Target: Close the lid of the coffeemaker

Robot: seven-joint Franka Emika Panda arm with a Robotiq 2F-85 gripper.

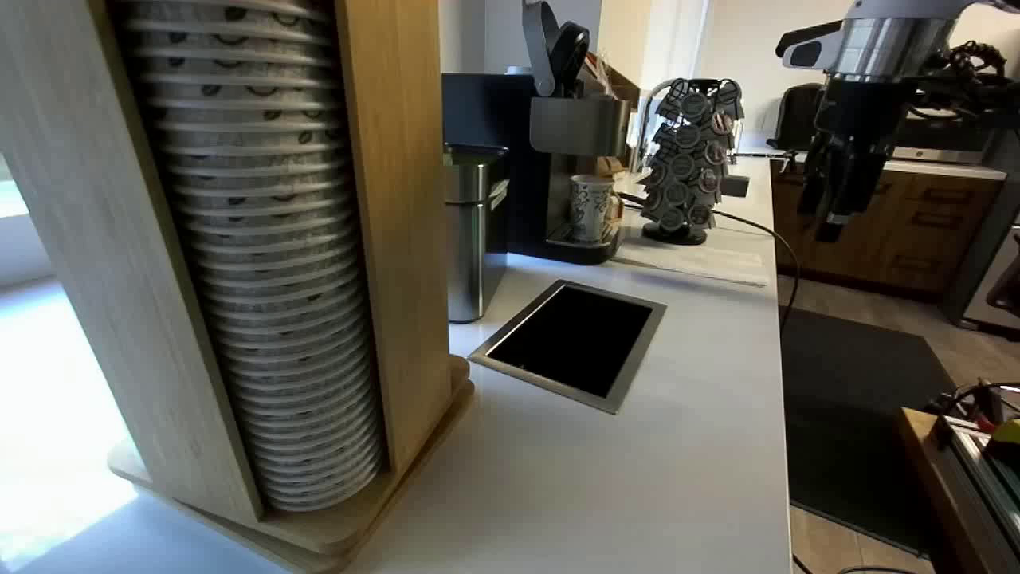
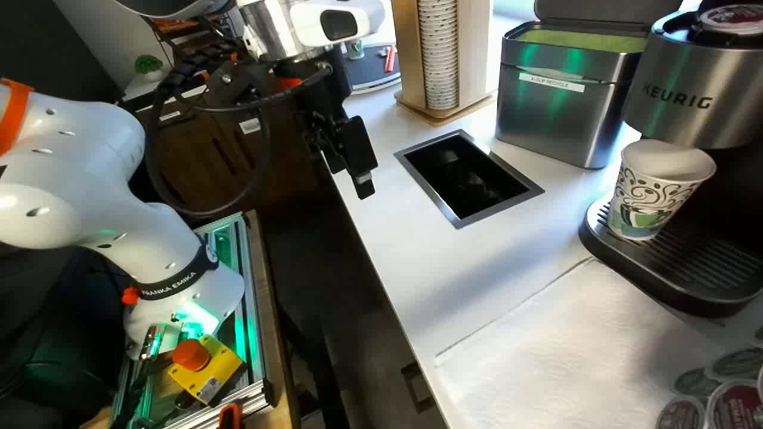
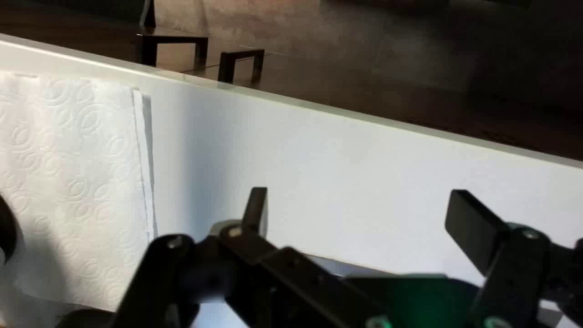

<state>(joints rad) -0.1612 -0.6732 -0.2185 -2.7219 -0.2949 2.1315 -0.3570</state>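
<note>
The coffeemaker is a dark grey Keurig machine on the counter; it also shows at the right in an exterior view. Its lid stands raised, a grey loop with a black part tilted up over the machine's top. A pod sits in the open top; most of the raised lid is cut off in that view. My gripper is open and empty, above the counter's front edge and well apart from the coffeemaker. Its spread fingers show in the wrist view, with bare counter behind them.
A patterned paper cup stands on the machine's drip tray. A steel recycle bin with its top open stands beside it. A framed opening is set in the counter. Pod carousel, paper towel and wooden cup tower are also there.
</note>
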